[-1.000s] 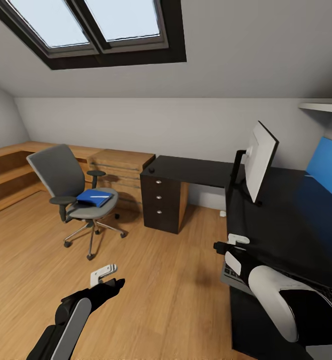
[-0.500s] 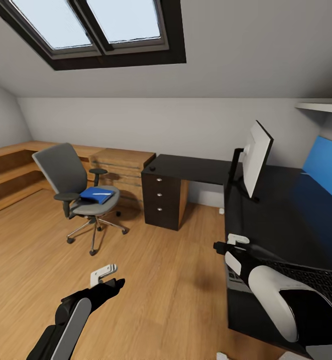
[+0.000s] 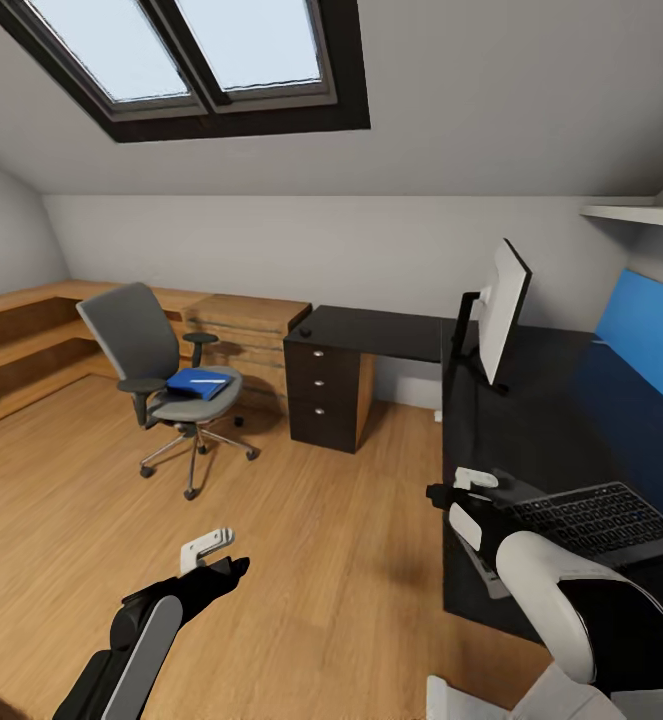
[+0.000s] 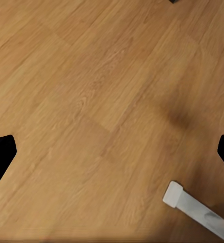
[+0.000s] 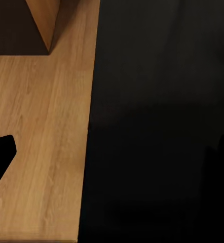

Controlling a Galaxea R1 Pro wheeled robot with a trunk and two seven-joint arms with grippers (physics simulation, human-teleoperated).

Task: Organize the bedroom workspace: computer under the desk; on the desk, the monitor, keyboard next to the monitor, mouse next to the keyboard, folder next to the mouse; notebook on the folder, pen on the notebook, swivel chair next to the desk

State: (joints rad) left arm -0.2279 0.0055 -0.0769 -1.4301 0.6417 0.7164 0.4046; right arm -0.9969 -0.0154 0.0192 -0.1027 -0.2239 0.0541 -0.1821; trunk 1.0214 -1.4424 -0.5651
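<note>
1. Left gripper (image 3: 208, 547), lower left, hangs over bare wood floor (image 4: 91, 101); its dark fingertips stand wide apart, holding nothing.
2. Right gripper (image 3: 468, 485) hovers at the glossy black desk (image 3: 561, 430) edge; spread, empty.
3. The slim keyboard (image 3: 596, 520) lies beside it.
4. Grey chair (image 3: 166, 385), centre left, carries the flat blue folder (image 3: 199, 383).

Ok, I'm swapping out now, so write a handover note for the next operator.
Left gripper open, empty, over the floor. Right gripper open, empty, over the desk edge.
Done: monitor and keyboard on the desk.
Left: folder, with a pale stick on it, lies on the swivel chair, which stands away from the desk. Move both over; mouse, notebook and computer unconfirmed.
</note>
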